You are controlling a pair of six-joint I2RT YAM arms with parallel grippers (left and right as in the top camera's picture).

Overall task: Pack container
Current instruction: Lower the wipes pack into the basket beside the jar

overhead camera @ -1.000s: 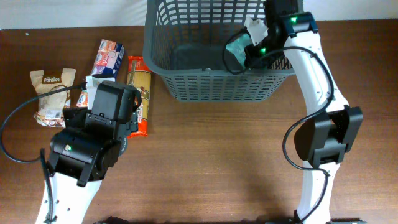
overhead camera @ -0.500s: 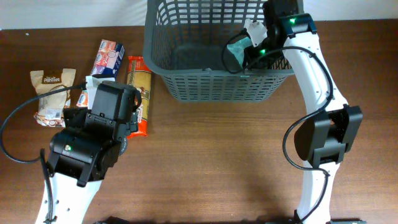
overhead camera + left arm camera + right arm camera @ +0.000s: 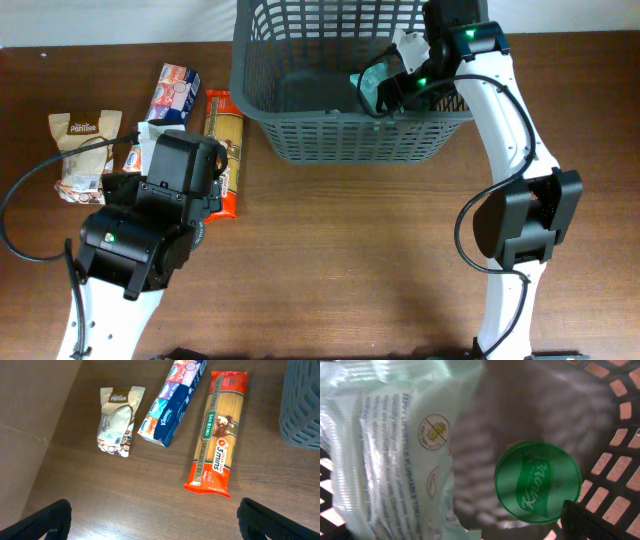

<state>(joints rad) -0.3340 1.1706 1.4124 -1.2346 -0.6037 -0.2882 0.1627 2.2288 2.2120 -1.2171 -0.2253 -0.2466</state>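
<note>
The container (image 3: 262, 120), a dark grey lattice basket, stands at the back of the table. My right gripper (image 3: 398, 84) hangs open inside its right end. A pale green wipes packet (image 3: 370, 88) lies loose just left of the fingers. In the right wrist view that packet (image 3: 395, 445) fills the left side and a green Knorr lid (image 3: 537, 482) sits on the basket floor. One dark fingertip (image 3: 600, 522) shows at the bottom right. My left gripper (image 3: 157, 527) is open above bare wood, short of a red spaghetti pack (image 3: 217, 435).
Left of the basket lie the spaghetti pack (image 3: 225, 140), a Kleenex pack (image 3: 175, 90) and a beige Panitee pouch (image 3: 80, 150). The basket's corner (image 3: 305, 405) shows at the right of the left wrist view.
My right gripper has opened and let go of the pale green packet, which has slid a little to the left inside the basket. The left arm has not moved.
</note>
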